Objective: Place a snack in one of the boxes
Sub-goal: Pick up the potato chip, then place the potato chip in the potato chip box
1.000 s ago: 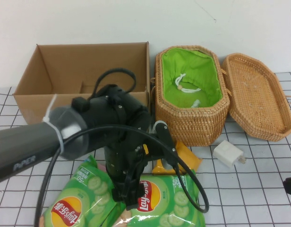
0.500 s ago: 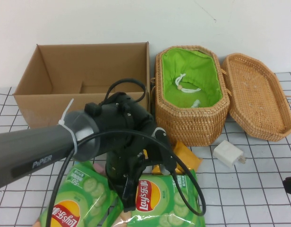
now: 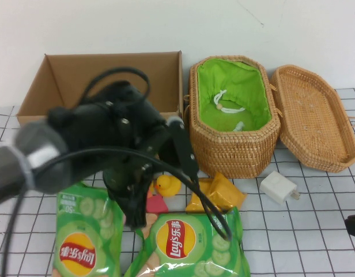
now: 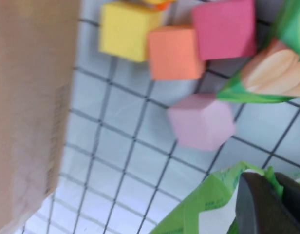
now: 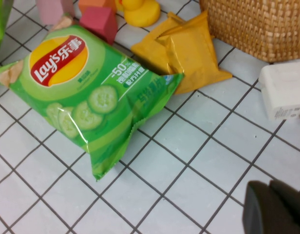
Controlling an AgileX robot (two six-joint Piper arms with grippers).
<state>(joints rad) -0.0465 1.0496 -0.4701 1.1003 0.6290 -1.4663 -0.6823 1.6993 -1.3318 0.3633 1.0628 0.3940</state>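
Presently the wicker basket (image 3: 235,115) holds only its green lining; beside it, the left end effector (image 3: 134,216) pinches a chip bag (image 3: 85,236), while the right end effector (image 5: 274,209) stays closed above the gridded tabletop (image 3: 304,231).

The left arm (image 3: 79,150) is smeared with blur in the high view and covers the front of the cardboard box (image 3: 68,86). The left tool (image 3: 133,216) mostly hides behind its own wrist. Both chip bags, left bag (image 3: 82,242) and right bag (image 3: 186,245), run off the bottom edge. The right tool (image 3: 354,226) is just a dark sliver at the frame edge.
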